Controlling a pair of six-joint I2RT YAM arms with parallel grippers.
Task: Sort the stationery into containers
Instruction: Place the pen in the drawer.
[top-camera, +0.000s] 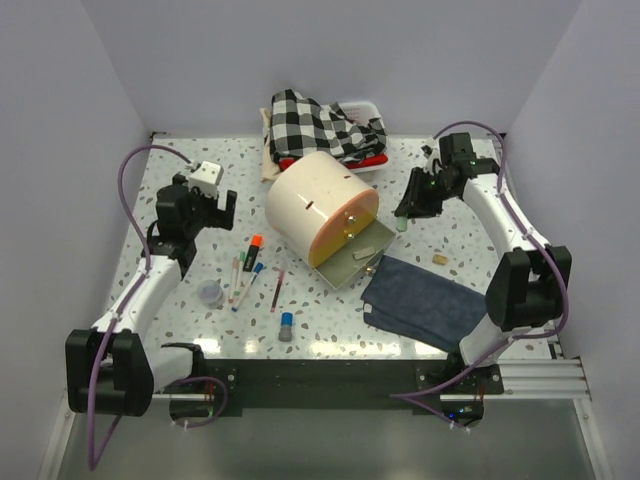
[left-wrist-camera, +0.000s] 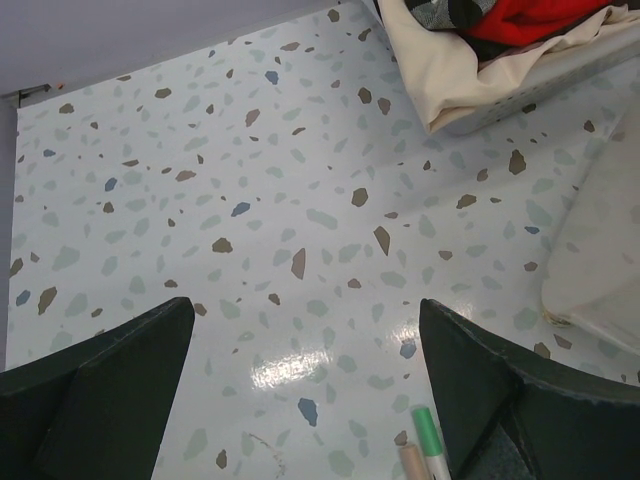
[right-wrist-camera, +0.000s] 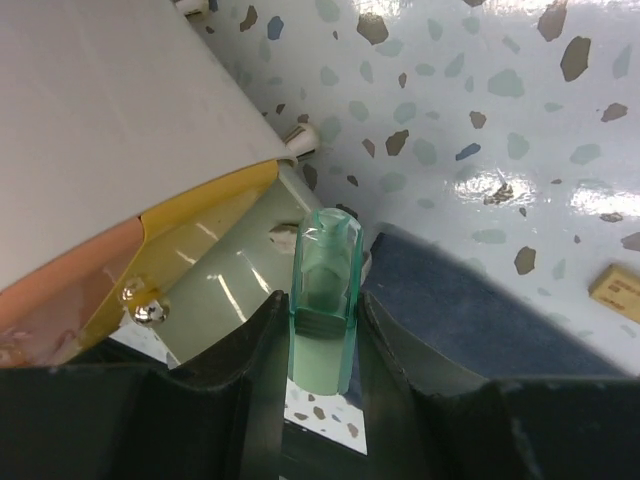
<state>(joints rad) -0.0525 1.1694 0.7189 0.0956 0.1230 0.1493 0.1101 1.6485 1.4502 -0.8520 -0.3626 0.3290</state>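
Right fingers (right-wrist-camera: 275, 345) clamped on a green clear piece (right-wrist-camera: 322, 290), hanging at the right end of the one pulled-out drawer (top-camera: 352, 262) of the cream drum cabinet (top-camera: 312, 195) mid-table; can make out only a small pale block in the drawer, so I'd call this early. Left fingers (top-camera: 205, 198) wide open, empty, near the table's left edge. Left to sort: orange-capped marker (top-camera: 253, 248), pens (top-camera: 238, 280), dark red pencil (top-camera: 277, 290), blue-capped tube (top-camera: 286, 325), clear pot (top-camera: 210, 292) toward the near-left corner, beige bit (top-camera: 440, 259) toward the right edge.
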